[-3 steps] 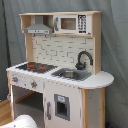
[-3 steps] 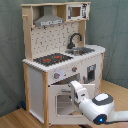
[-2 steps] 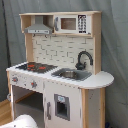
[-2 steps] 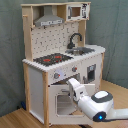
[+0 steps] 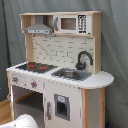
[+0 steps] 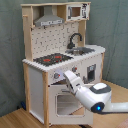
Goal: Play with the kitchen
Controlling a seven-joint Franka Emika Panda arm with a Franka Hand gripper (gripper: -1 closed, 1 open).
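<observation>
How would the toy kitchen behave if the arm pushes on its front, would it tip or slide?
The kitchen looks tall but broad-based, so tipping seems unlikely. It looks like rigid board, so it would probably not flex. On the smooth wooden floor it might slide slightly.

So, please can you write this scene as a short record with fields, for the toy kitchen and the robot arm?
kitchen: toy kitchen, white and pale wood, upright
hob: black with red rings, beside the sink
faucet: black, behind the sink
top shelf: grey hood, microwave
oven door: seems ajar in the second exterior view
gripper: level with the knobs, near the oven door's top edge
background: grey curtain
</observation>
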